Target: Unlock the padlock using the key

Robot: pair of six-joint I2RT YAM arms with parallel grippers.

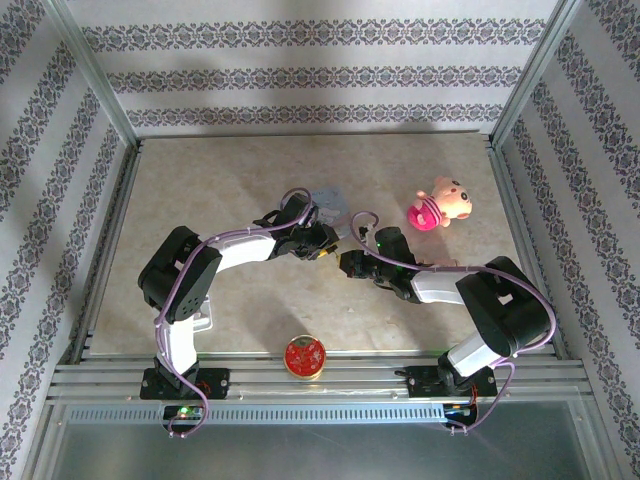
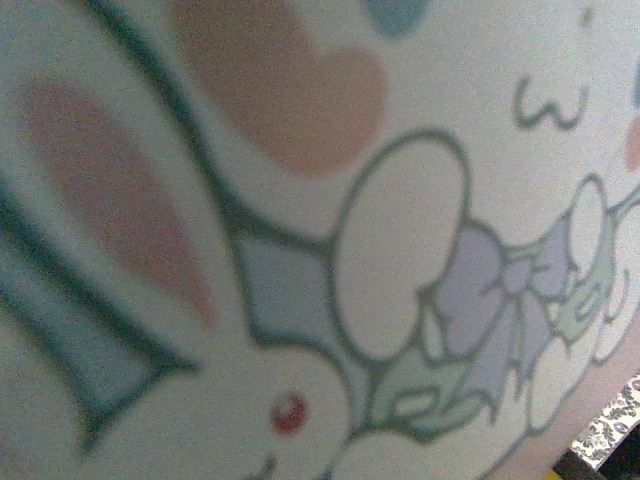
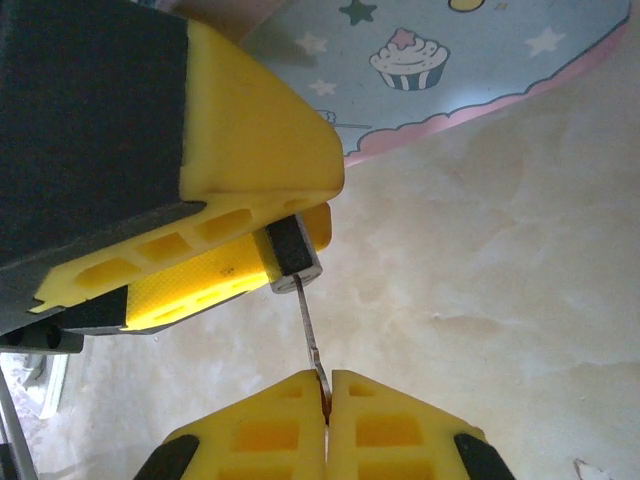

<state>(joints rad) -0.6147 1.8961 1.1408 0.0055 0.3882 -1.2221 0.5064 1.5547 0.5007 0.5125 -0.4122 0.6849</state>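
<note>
Beige table [image 3: 500,250], tiny dark-bodied padlock [image 3: 290,250] meeting thin silvery key [image 3: 308,325].
Left jaws clamped on padlock, right jaws pinching key; likely light, stiff, slippery: hold by body.

The tin [image 3: 470,70] is showing red with a gold rim; the padlock [image 3: 290,248] is looking dark; the toy [image 1: 440,207] at two o'clock is showing pink.

Shiny metal key [image 3: 310,335] w/ matt padlock [image 3: 289,250]
</note>
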